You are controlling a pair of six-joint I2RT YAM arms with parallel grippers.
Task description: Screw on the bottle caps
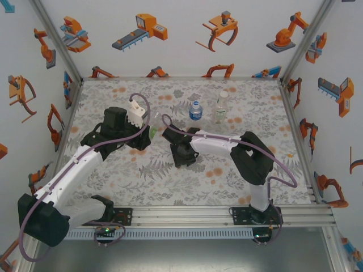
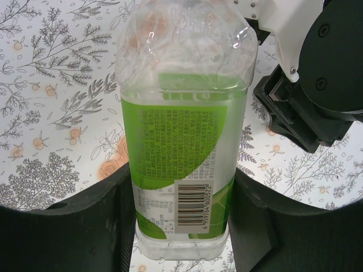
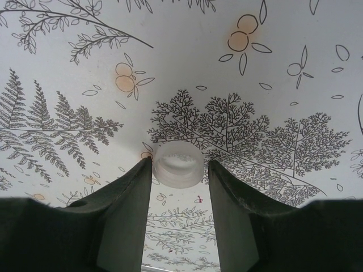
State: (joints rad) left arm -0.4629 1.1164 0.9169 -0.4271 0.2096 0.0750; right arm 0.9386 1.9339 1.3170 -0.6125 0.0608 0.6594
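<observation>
On floral table (image 1: 142,181): pinched green-labelled bottle (image 2: 181,141) low in left gripper (image 2: 180,226); straddled white cap (image 3: 177,164), lying on the table, with right gripper (image 3: 179,167) spread, seemingly not yet touching. Needed centred, level closing before lifting.

Your left arm (image 1: 79,164) stretches forward to mid-table, left gripper (image 2: 181,195) clamped on the green-labelled bottle (image 2: 181,136). Your right arm (image 1: 218,143) folds inward; right gripper (image 3: 180,170) points down, fingers (image 3: 127,221) flanking a white cap (image 3: 178,164), contact unclear.
</observation>
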